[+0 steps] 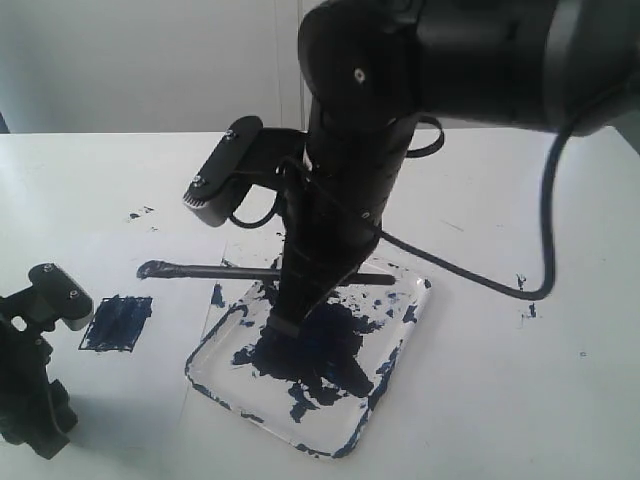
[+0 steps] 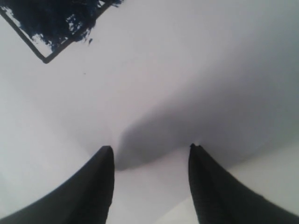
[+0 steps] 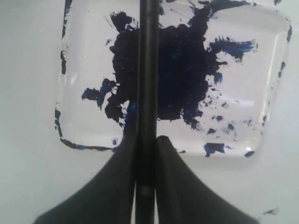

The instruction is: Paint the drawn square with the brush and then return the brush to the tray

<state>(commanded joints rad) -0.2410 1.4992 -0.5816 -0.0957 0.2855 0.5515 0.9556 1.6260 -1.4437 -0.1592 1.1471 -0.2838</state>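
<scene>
My right gripper (image 3: 147, 140) is shut on the brush (image 3: 148, 70), a long thin black stick, and holds it level over the tray (image 3: 254, 70). The tray is clear, with a big dark blue paint blotch in it. In the exterior view the brush (image 1: 210, 270) crosses the tray's (image 1: 400, 345) far side. Its thick dark end reaches out left over the white paper, and the right gripper (image 1: 285, 318) points down above the blotch. Left of the tray lies the drawn square (image 1: 117, 322), filled dark blue. My left gripper (image 2: 150, 148) is open and empty over bare paper, with a corner of the square (image 2: 46, 23) beyond it.
The left arm (image 1: 35, 380) stands at the front left, close to the painted square. Small blue specks mark the white surface at the far left (image 1: 140, 213) and at the right (image 1: 525, 300). A black cable (image 1: 545, 240) loops from the right arm down towards the table.
</scene>
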